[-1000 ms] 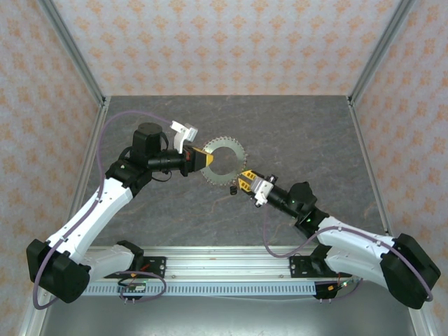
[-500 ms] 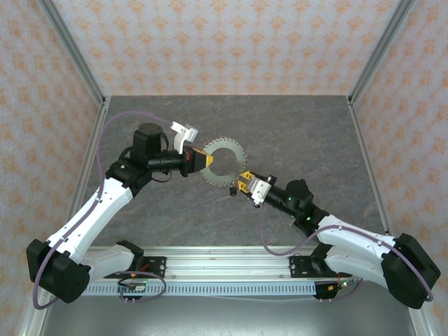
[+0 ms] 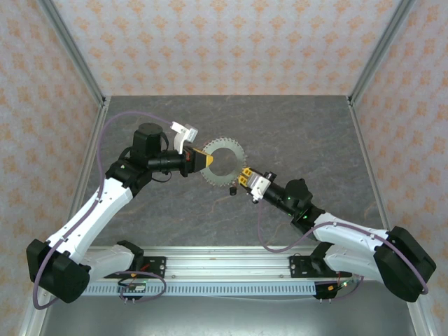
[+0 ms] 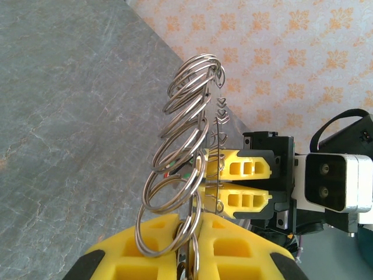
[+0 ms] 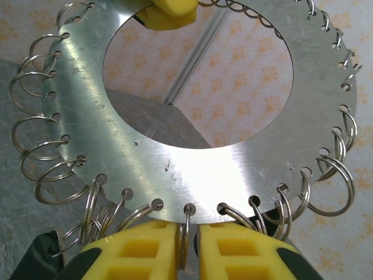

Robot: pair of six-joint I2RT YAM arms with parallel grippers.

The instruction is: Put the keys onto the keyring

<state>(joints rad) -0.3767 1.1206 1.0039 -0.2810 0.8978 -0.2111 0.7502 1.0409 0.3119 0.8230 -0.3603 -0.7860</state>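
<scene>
Brushed-metal keyring (image 5: pixel 175 175) — flat disc, loop-fringed rim.

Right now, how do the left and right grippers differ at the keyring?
The left gripper clamps the keyring at its left rim; the right gripper sits at the near-right rim. Left fingers pinch the plate itself; right fingers flank one split ring, slim gap showing, grip unclear. Both have yellow fingers.

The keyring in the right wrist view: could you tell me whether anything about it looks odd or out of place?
Nothing looks damaged. On the keyring, the small split rings mostly hang spaced along the rim, but at the lower left a bunch overlaps in a tangle beside the right fingers.
</scene>
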